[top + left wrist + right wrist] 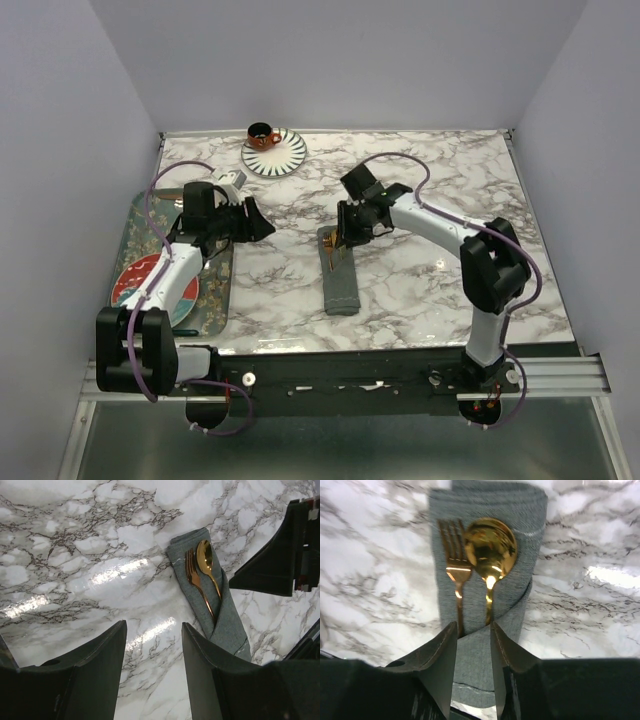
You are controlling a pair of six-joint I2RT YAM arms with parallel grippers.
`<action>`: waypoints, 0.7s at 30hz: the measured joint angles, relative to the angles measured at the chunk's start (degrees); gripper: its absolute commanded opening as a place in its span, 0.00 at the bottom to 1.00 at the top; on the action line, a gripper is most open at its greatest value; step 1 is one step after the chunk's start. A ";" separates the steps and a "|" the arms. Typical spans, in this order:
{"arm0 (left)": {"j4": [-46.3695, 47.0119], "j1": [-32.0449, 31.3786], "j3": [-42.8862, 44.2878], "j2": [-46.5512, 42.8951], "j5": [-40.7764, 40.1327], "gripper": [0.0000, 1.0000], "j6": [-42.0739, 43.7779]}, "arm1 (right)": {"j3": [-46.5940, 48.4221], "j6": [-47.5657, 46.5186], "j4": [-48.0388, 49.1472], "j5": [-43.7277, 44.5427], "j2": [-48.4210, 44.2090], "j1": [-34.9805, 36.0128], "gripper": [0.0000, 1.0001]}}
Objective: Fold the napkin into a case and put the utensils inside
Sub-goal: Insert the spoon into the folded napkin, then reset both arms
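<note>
The napkin lies folded as a long narrow dark grey case (340,288) on the marble table, mid-centre. A gold fork (454,550) and spoon (490,545) rest with their heads out on the case (525,510) and their handles tucked under its diagonal flap. My right gripper (473,625) hovers just over the flap where the handles go in, jaws apart, nothing between them. In the top view that right gripper (345,236) covers the case's far end. My left gripper (152,625) is open over bare marble, left of the case (220,610), fork (192,572) and spoon (205,557).
An orange cup on a striped saucer (285,158) stands at the back of the table. A patterned tray (215,290) with a red plate (140,275) lies along the left edge under my left arm. Walls close off three sides.
</note>
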 measured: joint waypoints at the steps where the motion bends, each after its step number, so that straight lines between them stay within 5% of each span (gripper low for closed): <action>1: -0.90 -0.13 0.79 -0.11 0.04 0.58 0.94 | 0.59 -0.61 -0.31 0.24 -0.66 0.00 0.43; 12: -12.76 -5.73 16.41 -2.12 -0.04 0.62 13.38 | 1.86 -14.10 3.02 6.91 -20.33 -3.43 0.60; 14: -15.50 -7.91 19.69 -2.12 -0.59 0.74 16.46 | -0.02 -16.70 4.37 7.78 -24.98 -5.86 0.71; 15: -16.90 -9.05 21.20 -2.08 -1.01 0.98 17.99 | -1.20 -17.97 5.11 7.82 -27.15 -7.48 0.77; 17: -19.78 -11.17 23.91 -2.03 -1.70 0.99 20.48 | -3.82 -20.39 6.14 7.85 -31.41 -11.17 0.96; 21: -26.86 -12.61 28.22 -0.70 -2.10 0.99 24.20 | -10.62 -25.07 7.28 7.89 -38.25 -16.04 1.00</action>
